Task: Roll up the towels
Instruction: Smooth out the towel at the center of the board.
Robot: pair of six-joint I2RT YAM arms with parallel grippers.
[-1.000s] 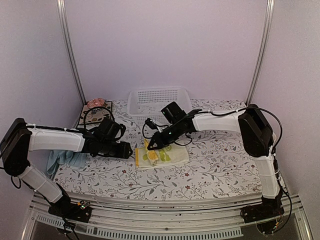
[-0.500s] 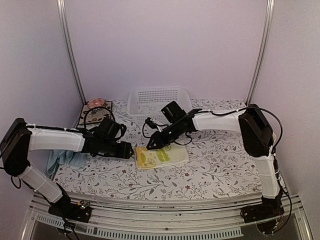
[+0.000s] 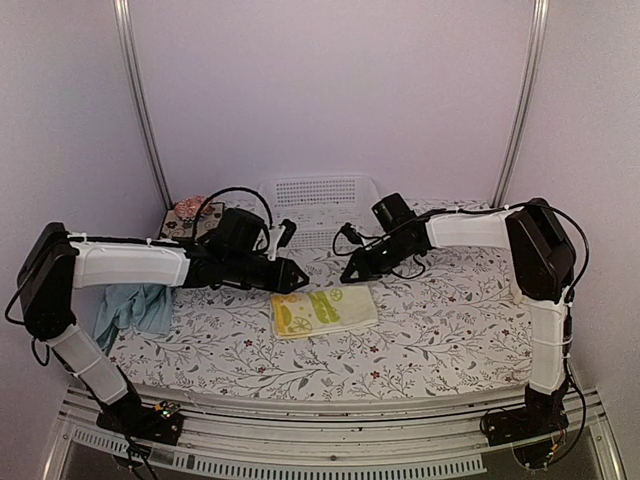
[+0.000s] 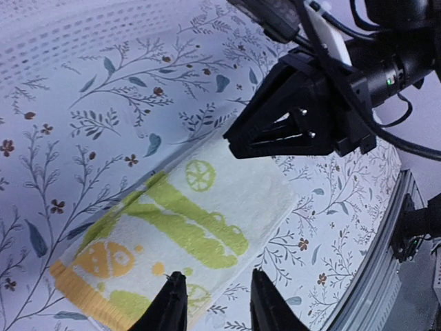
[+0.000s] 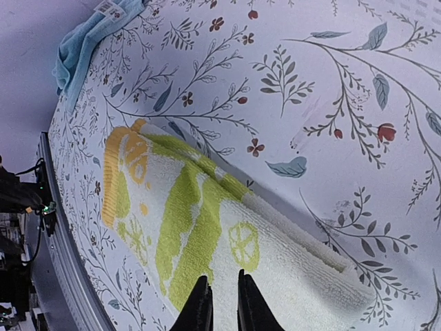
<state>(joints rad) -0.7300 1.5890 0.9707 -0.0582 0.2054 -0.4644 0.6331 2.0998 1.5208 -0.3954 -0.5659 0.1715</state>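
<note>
The yellow-green towel lies flat on the floral tablecloth, folded, with lemon prints; it also shows in the left wrist view and the right wrist view. The pale blue towel lies crumpled at the table's left edge, and shows at the top left of the right wrist view. My left gripper hovers just left of and above the yellow-green towel, open and empty. My right gripper hovers over the towel's far edge, its fingers nearly together and holding nothing.
A white perforated basket stands at the back centre. A dark floral mat with a pink object on it lies at the back left. The table's near edge has a metal rail.
The yellow-green towel went from bunched under the right gripper to flat. The right gripper drew back to the right. The left gripper moved right and farther back.
</note>
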